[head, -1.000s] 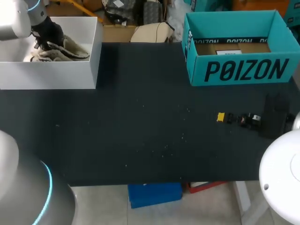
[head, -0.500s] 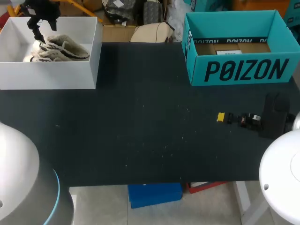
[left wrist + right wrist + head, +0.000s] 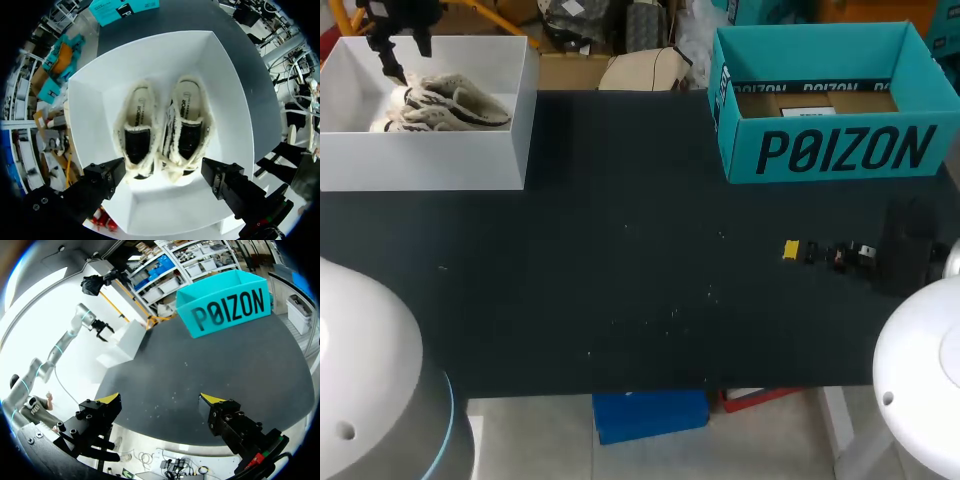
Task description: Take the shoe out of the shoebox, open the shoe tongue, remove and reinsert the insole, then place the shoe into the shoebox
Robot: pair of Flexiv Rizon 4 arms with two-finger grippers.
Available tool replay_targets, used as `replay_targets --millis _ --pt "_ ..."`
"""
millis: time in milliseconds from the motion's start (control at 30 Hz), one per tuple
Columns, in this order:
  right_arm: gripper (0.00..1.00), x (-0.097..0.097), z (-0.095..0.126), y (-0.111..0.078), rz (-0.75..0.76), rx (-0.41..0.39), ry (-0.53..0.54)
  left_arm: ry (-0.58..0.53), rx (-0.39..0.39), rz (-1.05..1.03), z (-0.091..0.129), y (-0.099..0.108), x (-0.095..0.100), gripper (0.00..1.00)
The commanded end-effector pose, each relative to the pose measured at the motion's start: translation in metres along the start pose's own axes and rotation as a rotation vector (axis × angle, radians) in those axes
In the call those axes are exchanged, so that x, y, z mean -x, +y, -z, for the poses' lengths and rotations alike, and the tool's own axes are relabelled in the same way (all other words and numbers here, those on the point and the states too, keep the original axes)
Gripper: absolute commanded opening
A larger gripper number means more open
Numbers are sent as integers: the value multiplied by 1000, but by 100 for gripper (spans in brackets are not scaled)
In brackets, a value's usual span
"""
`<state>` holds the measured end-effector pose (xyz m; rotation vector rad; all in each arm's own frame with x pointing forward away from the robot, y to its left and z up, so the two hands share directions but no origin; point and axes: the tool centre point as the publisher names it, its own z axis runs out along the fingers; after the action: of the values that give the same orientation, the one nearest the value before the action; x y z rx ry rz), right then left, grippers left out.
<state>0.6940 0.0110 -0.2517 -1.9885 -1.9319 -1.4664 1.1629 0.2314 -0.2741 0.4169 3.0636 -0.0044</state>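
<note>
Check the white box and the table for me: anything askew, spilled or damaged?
Nothing stands out. The two shoes sit side by side, soles down, in the white box, under the open left gripper. A few light specks dot the dark table.

A robotics lab workbench: a black matte surface [image 3: 620,290] stands between two white-grey robot arms, the left arm [image 3: 365,390] and the right arm [image 3: 920,370]. On it are a white open-topped cardboard shoebox [image 3: 515,120] and a teal printed cardboard box [image 3: 840,150].
</note>
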Motion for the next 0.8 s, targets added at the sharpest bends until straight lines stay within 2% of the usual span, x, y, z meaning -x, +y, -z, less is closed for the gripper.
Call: replay_targets --millis 33,200,233,300,367,500,633,800 --pt "100 1 1 2 -4 -12 3 -14 4 0 8 -5 -12 100" --pt "100 1 1 2 -4 -12 3 -51 -60 30 17 -14 -31 100" --pt "100 1 1 2 -4 -12 3 -59 -43 48 17 -17 -35 100" --pt "100 1 1 2 -4 -12 3 -70 -79 64 19 -24 -43 100" --pt "100 1 1 2 -4 -12 3 -96 -83 80 21 -33 -51 100" --pt "100 1 1 2 -4 -12 3 -127 -183 138 24 -57 -67 100" --pt "100 1 1 2 -4 -12 3 -120 -180 185 22 -87 -82 100" --pt "100 1 1 2 -4 -12 3 -53 -107 291 24 -124 -102 100"
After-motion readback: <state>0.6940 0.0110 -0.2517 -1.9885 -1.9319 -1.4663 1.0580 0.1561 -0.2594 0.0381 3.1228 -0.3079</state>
